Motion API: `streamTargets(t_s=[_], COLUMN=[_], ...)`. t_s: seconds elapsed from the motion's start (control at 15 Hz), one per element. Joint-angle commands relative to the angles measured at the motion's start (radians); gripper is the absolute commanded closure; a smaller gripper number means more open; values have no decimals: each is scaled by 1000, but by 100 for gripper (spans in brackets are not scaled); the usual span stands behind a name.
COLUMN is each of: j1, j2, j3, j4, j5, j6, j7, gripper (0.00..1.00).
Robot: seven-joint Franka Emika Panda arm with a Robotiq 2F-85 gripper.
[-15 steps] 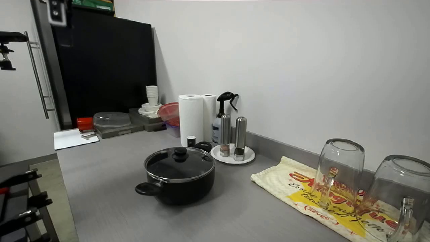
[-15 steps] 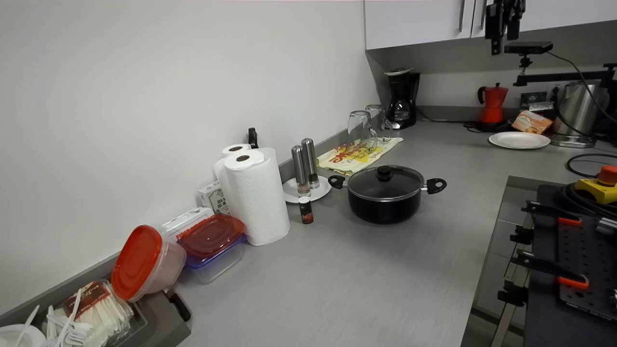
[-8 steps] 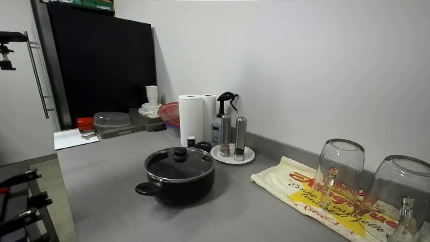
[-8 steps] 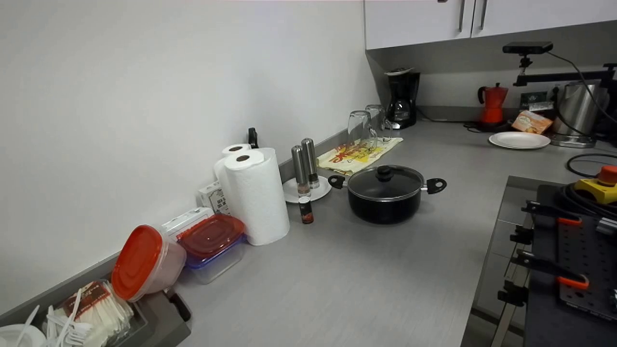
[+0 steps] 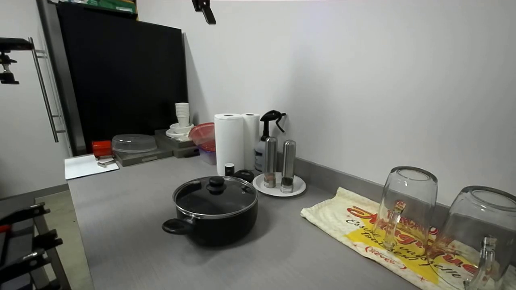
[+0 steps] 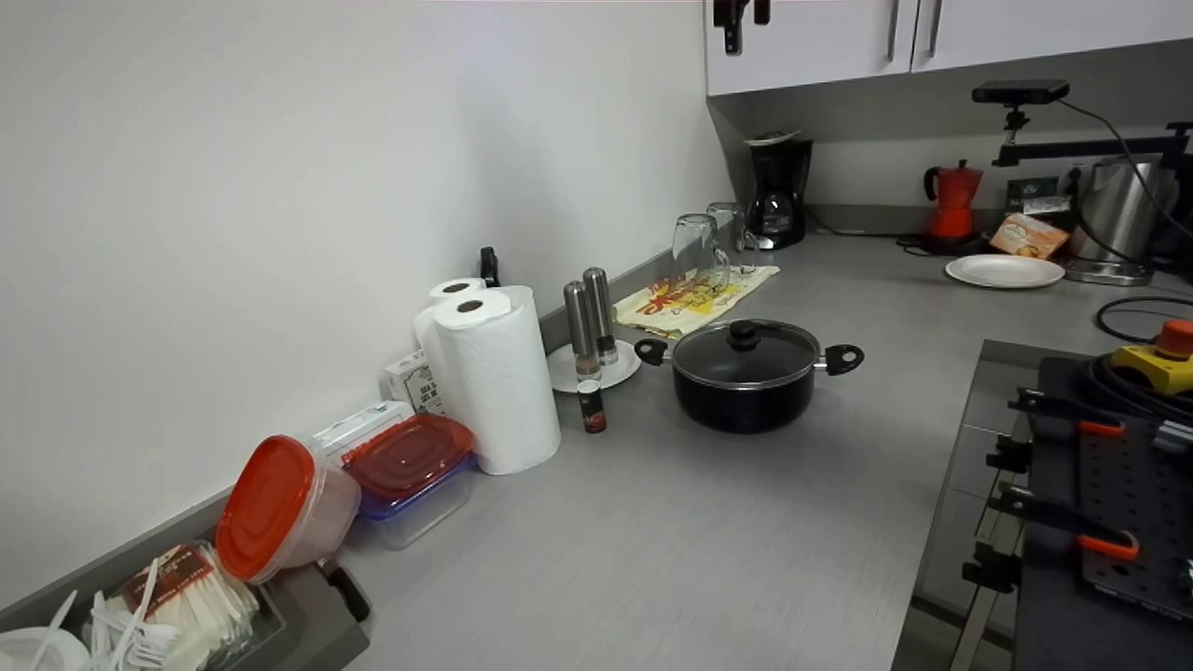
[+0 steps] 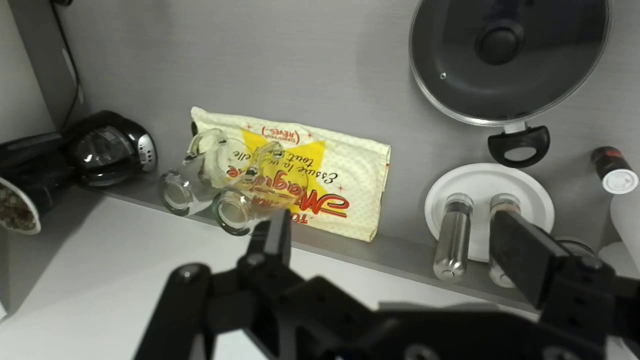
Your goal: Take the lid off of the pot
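Wrist view: the gripper (image 7: 392, 225) has its fingers spread really wide, one near the middle of the picture, the other over on the right. The lid (image 7: 510, 82) is up in the top right corner, see-through with a dark knob (image 7: 500, 46), partly cut off by the picture edge. It's sitting on the black pot (image 7: 520, 137). Just below that there's a white plate (image 7: 482, 235) with two steel grinders (image 7: 454, 240) on it, and the finger on the right covers part of one. More to the left you get a yellow-print towel (image 7: 357, 170), then a coffee maker (image 7: 107, 150).

In an exterior view, only a dark fingertip (image 5: 209, 17) pokes in at the top edge, well apart from the lid, so can't tell the spread from there. The lid's flat on the pot, which stands on the gray counter (image 5: 133, 225) with one handle (image 5: 177, 226) toward the front edge. Paper rolls (image 5: 229, 143) and a spray bottle (image 5: 260, 155) are behind, plus two upside-down glass mugs (image 5: 411, 193) on the towel.

In an exterior view, the fingers (image 6: 733, 37) just show at the top, in front of a white cabinet (image 6: 806, 56). Lid's level on the pot here too, near a spice jar (image 6: 592, 410).
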Motion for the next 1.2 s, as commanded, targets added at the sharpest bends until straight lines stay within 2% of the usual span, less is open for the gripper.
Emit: streamTargets(t_s=[0.0,0.33,0.67,1.0,1.13], j1=[13,12,51,87,100], j2=[170,316,449,619,668], j3=[-52,-70,-65,-78,-101], j4=[57,-5,-44,10,45], j5=[72,175,148,140,123], j6=[31,21,5,-52,-67], j7=[-75,-145,-131,-94,-29], gripper=[0,0,0,0,0])
